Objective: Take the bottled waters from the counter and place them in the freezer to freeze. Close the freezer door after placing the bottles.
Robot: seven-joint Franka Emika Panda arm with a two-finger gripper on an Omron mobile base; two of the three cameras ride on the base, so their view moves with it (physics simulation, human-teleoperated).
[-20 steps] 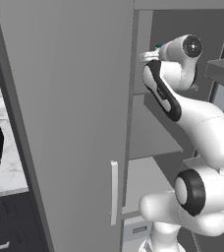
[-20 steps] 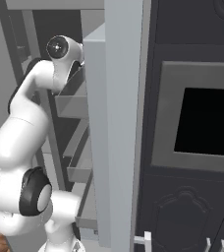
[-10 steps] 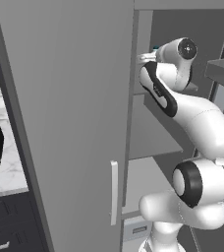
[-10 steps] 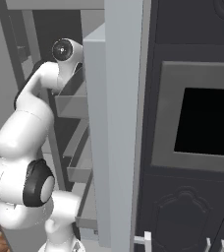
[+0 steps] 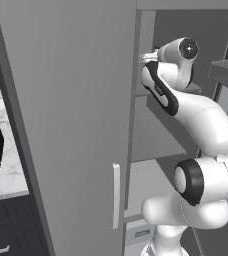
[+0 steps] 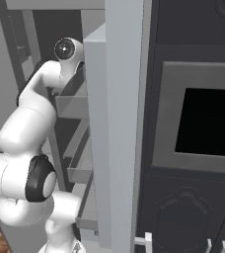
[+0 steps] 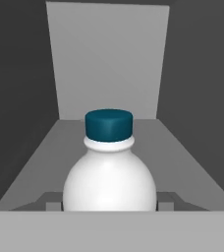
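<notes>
A tall grey freezer [image 5: 151,140] stands open on the right, its wide grey door [image 5: 71,125] with a pale vertical handle [image 5: 116,195] shut. Beside that door, a strip of white marble-patterned counter [image 5: 6,175] shows at the left edge, over dark drawers. In the right base view, a dark built-in oven cabinet [image 6: 193,128] sits just right of the freezer's grey shelves [image 6: 72,104]. The white robot arm [image 5: 201,120] rises from the base and reaches up into an upper shelf of the freezer compartment. In the hand view, a white water bottle [image 7: 109,172] with a dark teal cap [image 7: 109,124] is held upright between the claw's jaws. The claw's jaws are drawn in narrow around the bottle's body, apparently gripping it, though the fingertips themselves are hidden behind the bottle.
</notes>
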